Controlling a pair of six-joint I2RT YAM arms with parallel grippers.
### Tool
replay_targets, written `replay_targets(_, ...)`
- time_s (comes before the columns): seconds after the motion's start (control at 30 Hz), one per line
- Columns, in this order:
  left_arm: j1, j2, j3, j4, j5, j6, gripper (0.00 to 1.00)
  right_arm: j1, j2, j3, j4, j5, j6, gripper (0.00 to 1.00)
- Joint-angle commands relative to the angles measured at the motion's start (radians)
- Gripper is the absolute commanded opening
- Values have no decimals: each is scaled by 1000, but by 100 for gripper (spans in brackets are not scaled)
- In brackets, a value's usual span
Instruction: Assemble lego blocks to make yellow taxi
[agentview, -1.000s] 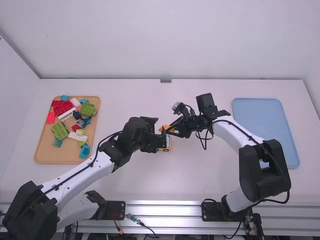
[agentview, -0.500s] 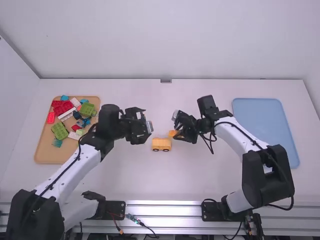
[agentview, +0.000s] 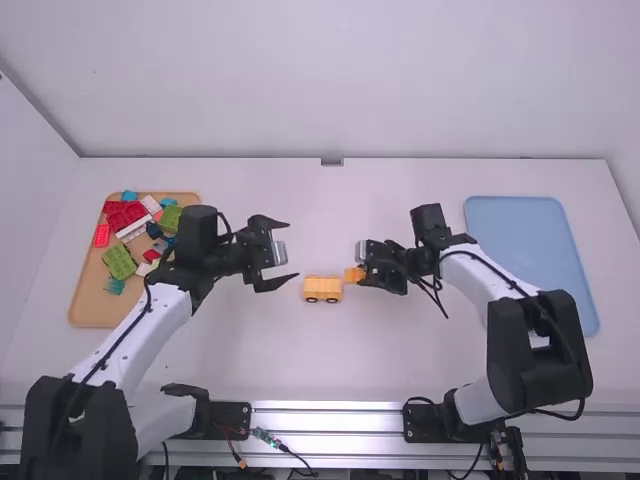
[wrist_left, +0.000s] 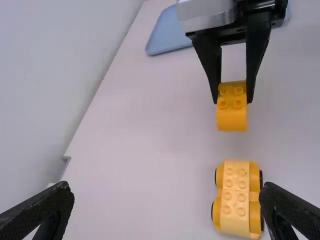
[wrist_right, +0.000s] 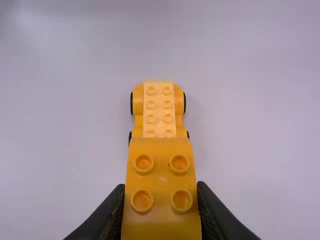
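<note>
Yellow taxi (agentview: 322, 290) stands apart from the left pincer (agentview: 293, 249), which has withdrawn.

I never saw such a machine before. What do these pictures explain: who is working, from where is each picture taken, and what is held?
This is a robot with two arms. The high view looks down from above and behind them; each wrist view comes from a camera on one arm's wrist, near its gripper.

On the white table, the left side has a tan tray with colourful bricks, and the right side a blue tray. Between them stands a small yellow vehicle on wheels, with studs on top.

The right gripper holds a yellow block with four studs, apart from the vehicle. The left gripper is open and holds nothing.
</note>
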Motion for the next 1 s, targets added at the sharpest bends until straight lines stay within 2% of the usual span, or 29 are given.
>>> replay_targets(0.0,3,31,22,-2,76,19,99,-26,-21,-64,60,-105,-64,0)
replay_targets(0.17,-5,83,22,-16,132,50,99,-41,-21,-150,248,-122,79,0)
replay_targets(0.3,1,155,22,-12,178,51,99,-19,-21,-205,381,-132,148,0)
replay_targets(0.4,-11,265,22,37,226,50,99,7,-21,-240,452,-143,148,0)
replay_targets(0.6,-17,447,22,110,253,51,99,43,-21,-258,475,-189,148,0)
replay_targets(0.67,-17,462,22,113,266,51,99,43,-21,-256,475,-200,148,0)
replay_targets(0.73,-17,495,22,112,309,50,99,48,-21,-237,477,-197,227,0)
replay_targets(0.97,-35,496,-11,122,291,53,99,84,8,-227,545,-191,317,0)
